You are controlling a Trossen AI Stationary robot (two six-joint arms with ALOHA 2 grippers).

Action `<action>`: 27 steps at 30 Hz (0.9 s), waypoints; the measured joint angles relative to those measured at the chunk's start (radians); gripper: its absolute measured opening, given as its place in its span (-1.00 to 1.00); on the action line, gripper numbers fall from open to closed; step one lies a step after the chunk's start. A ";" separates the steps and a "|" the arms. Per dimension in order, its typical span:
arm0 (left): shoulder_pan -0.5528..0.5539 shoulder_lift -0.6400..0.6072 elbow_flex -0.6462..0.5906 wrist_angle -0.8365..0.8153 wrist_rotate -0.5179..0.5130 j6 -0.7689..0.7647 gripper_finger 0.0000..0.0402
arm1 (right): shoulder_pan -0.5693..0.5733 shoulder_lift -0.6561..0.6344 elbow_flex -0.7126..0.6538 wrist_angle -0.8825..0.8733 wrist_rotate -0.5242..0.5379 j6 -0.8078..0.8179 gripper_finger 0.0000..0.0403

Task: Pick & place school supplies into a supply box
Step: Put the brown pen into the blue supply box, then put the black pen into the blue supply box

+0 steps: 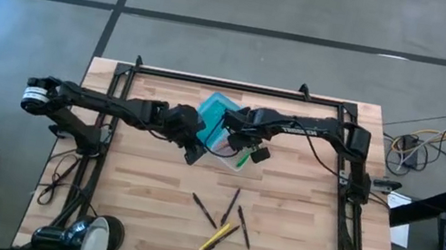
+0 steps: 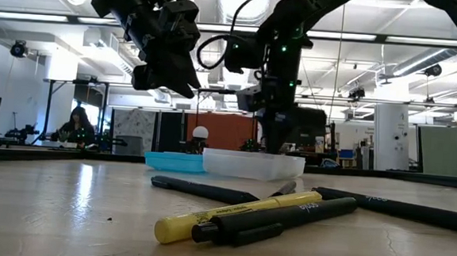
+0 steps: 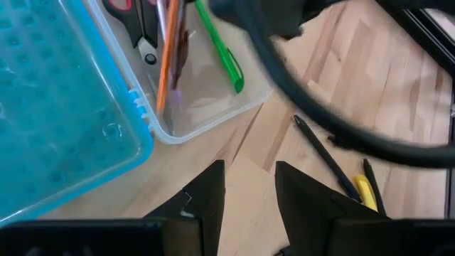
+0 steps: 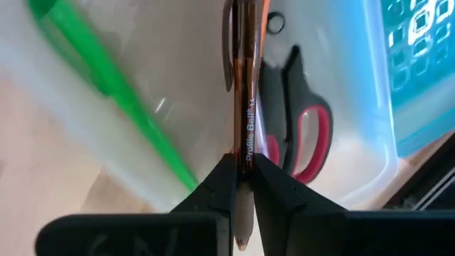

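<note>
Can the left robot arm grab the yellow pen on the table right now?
Probably yes. The left gripper hangs open beside the supply box, and the yellow pen lies on bare table among dark pens, with nothing between. The right gripper is busy over the box.

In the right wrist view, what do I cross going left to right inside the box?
Green pen → brown pen held in the right gripper → scissors → teal lid.
</note>
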 joint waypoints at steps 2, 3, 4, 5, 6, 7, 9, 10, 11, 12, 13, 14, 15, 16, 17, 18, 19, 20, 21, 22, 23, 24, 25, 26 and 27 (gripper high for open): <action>0.000 0.000 0.000 0.000 0.000 0.000 -0.46 | -0.002 -0.011 0.001 -0.022 -0.001 0.000 -0.89; 0.000 0.000 0.000 0.000 0.000 0.000 -0.46 | -0.003 -0.014 0.001 -0.030 -0.003 0.000 -0.89; 0.000 0.000 0.000 0.000 0.000 0.000 -0.46 | -0.003 -0.020 0.001 -0.031 -0.003 0.004 -0.89; 0.000 0.000 0.000 0.000 0.000 0.000 -0.46 | -0.003 -0.025 0.001 -0.025 -0.003 0.014 -0.89; 0.000 0.000 0.000 0.000 0.000 0.000 -0.46 | -0.003 -0.028 0.001 -0.015 -0.004 0.023 -0.89; 0.000 0.000 0.000 0.001 -0.001 0.001 -0.46 | -0.003 -0.031 0.001 -0.006 -0.009 0.023 -0.89; 0.000 0.000 0.000 0.003 -0.001 0.003 -0.46 | -0.003 -0.030 0.001 -0.003 -0.034 0.004 -0.89; 0.000 0.000 0.000 0.008 -0.001 0.003 -0.46 | -0.003 -0.023 0.001 0.002 -0.048 -0.004 -0.89; 0.000 0.000 0.000 0.012 -0.001 0.005 -0.46 | -0.003 -0.020 0.001 0.007 -0.056 -0.007 -0.89; 0.000 0.000 0.000 0.014 -0.001 0.006 -0.46 | -0.003 -0.015 -0.002 0.008 -0.060 -0.008 -0.89; 0.000 0.000 0.000 0.016 -0.001 0.006 -0.46 | -0.003 -0.008 -0.002 0.010 -0.059 -0.008 -0.89; 0.000 0.000 0.000 0.019 -0.001 0.006 -0.46 | -0.003 -0.003 -0.002 0.018 -0.050 -0.006 -0.88; 0.000 0.000 0.000 0.019 -0.001 0.006 -0.46 | -0.003 -0.001 -0.003 0.024 -0.036 -0.002 -0.88; 0.000 0.000 0.000 0.019 -0.001 0.005 -0.46 | -0.004 0.002 -0.004 0.029 -0.019 0.001 -0.87; 0.000 0.000 0.000 0.020 -0.001 0.004 -0.46 | -0.005 0.004 -0.005 0.037 -0.007 0.001 -0.85; 0.000 0.000 0.000 0.020 -0.001 0.004 -0.46 | -0.005 0.005 -0.005 0.048 -0.002 0.003 -0.82; 0.000 0.000 0.000 0.020 -0.001 0.004 -0.46 | -0.005 0.005 -0.005 0.057 -0.002 0.009 -0.79; 0.000 0.000 0.000 0.023 -0.001 0.004 -0.46 | -0.005 0.005 -0.005 0.062 -0.002 0.022 -0.74; 0.000 0.000 0.000 0.026 -0.001 0.004 -0.46 | -0.005 0.005 -0.005 0.065 -0.002 0.035 -0.70; 0.000 0.000 0.000 0.025 -0.001 0.004 -0.46 | -0.005 0.005 -0.005 0.067 -0.004 0.046 -0.65; 0.000 0.000 0.000 0.024 -0.001 0.004 -0.46 | -0.005 0.005 -0.005 0.063 -0.008 0.050 -0.60; 0.000 0.000 0.000 0.026 -0.001 0.004 -0.46 | -0.004 0.005 -0.005 0.058 -0.010 0.051 -0.55; 0.000 0.000 0.000 0.025 -0.001 0.004 -0.46 | -0.001 0.005 -0.005 0.055 -0.010 0.053 -0.50; 0.000 0.000 0.000 0.025 -0.001 0.004 -0.46 | 0.001 0.003 -0.005 0.053 -0.009 0.062 -0.45; 0.000 0.000 0.000 0.025 -0.001 0.004 -0.46 | 0.004 -0.001 -0.006 0.050 -0.008 0.079 -0.41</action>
